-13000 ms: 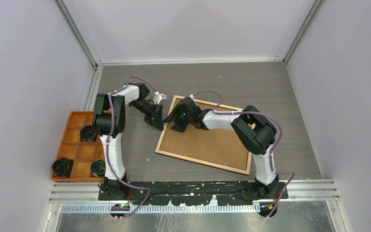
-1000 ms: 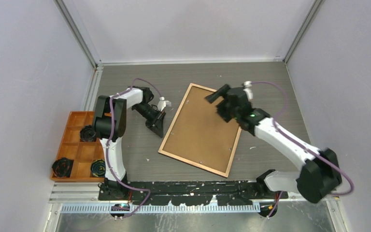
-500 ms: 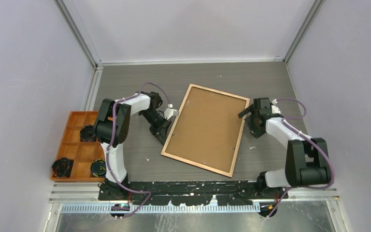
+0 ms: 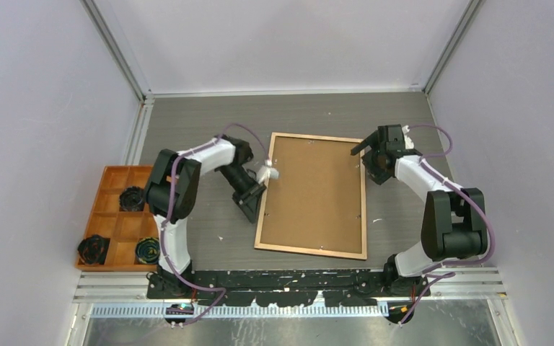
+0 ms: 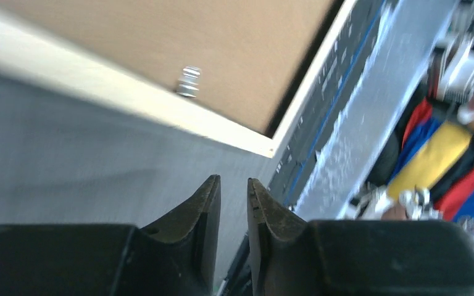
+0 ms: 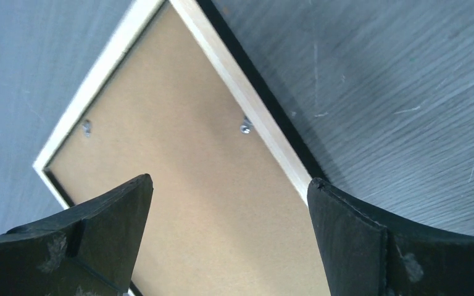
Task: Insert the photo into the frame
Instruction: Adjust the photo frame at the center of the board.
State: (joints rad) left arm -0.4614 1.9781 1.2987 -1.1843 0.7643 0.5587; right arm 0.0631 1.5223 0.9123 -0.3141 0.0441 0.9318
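The frame (image 4: 310,251) lies back-up on the table, its light wood rails around a brown backing board (image 4: 314,194). The photo is hidden. My left gripper (image 4: 253,213) sits low beside the frame's left rail, apart from it. In the left wrist view its jaws (image 5: 234,185) stand a narrow gap apart with nothing between, and the rail (image 5: 99,92) lies ahead. My right gripper (image 4: 366,158) hovers over the frame's far right corner. In the right wrist view it (image 6: 231,180) is wide open above the board (image 6: 179,185) and rail (image 6: 265,142), holding nothing.
An orange compartment tray (image 4: 115,216) with black round parts stands at the left table edge. Small metal clips (image 6: 245,127) sit on the frame's inner edge. A metal rail (image 4: 296,277) runs along the near edge, and walls close in the sides.
The frame has swung round to lie nearly square with the table. My left gripper followed its left rail and its jaws parted slightly. The right gripper shifted to the far right corner.
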